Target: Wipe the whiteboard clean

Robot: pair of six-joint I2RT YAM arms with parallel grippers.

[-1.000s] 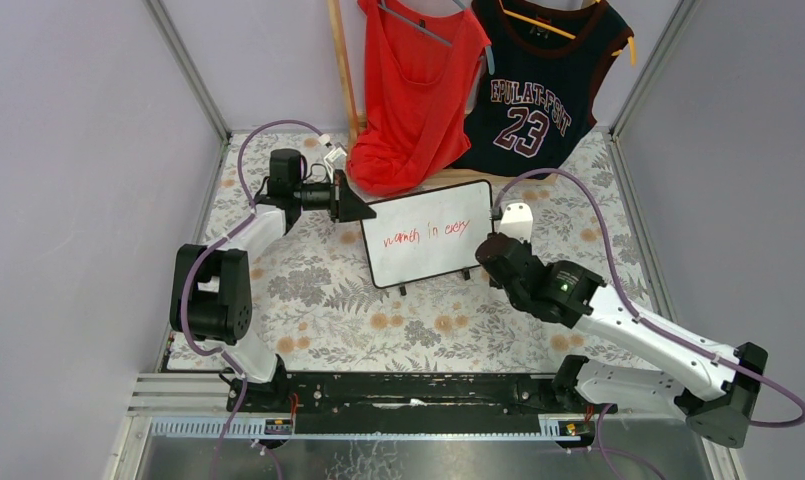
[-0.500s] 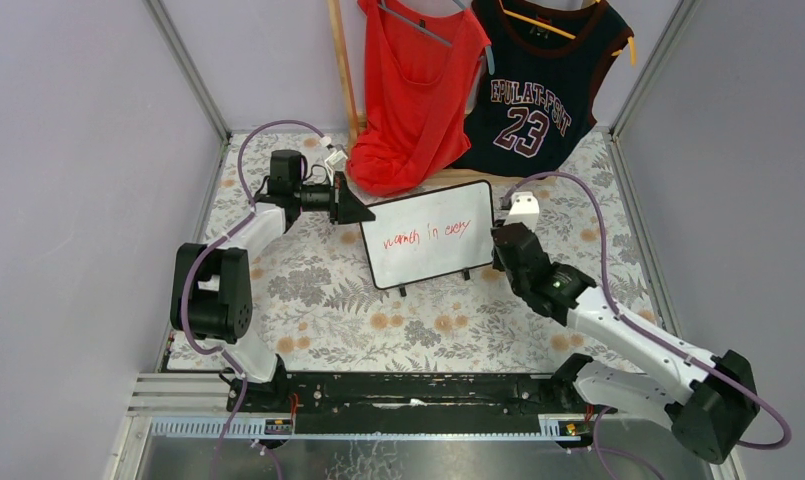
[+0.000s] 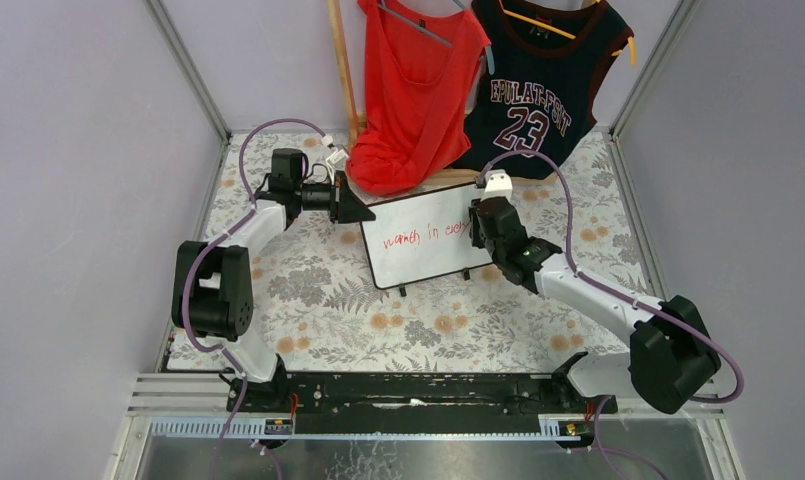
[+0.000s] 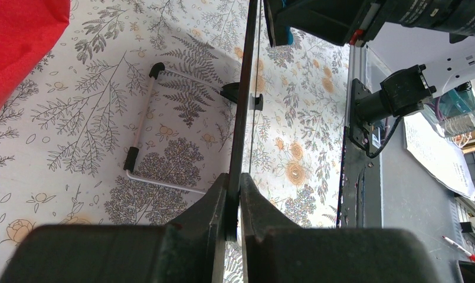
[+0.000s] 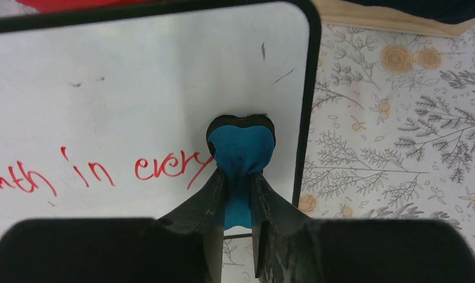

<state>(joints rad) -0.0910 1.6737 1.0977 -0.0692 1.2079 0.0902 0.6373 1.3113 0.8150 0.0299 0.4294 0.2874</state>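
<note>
Whiteboard [image 3: 418, 262]: left edge pinched between closed left gripper [image 4: 233, 197] fingers. Right gripper [image 5: 238, 194]: clamped on blue eraser [image 5: 241, 147], eraser just off whiteboard face, at right end of red writing [image 5: 164, 168].

A grey floral cloth [image 3: 308, 290] is covering the desk [image 3: 618, 215]. Pale lilac walls [image 3: 78, 200] are closing it in on the left, right and back, with metal posts [image 3: 188, 70] slanting up at the rear corners. A red top [image 3: 418, 90] and a dark jersey [image 3: 538, 90] numbered 23 are hanging at the back beside a wooden pole [image 3: 344, 70]. A black rail [image 3: 408, 390] is running along the near edge. Light is falling evenly.
</note>
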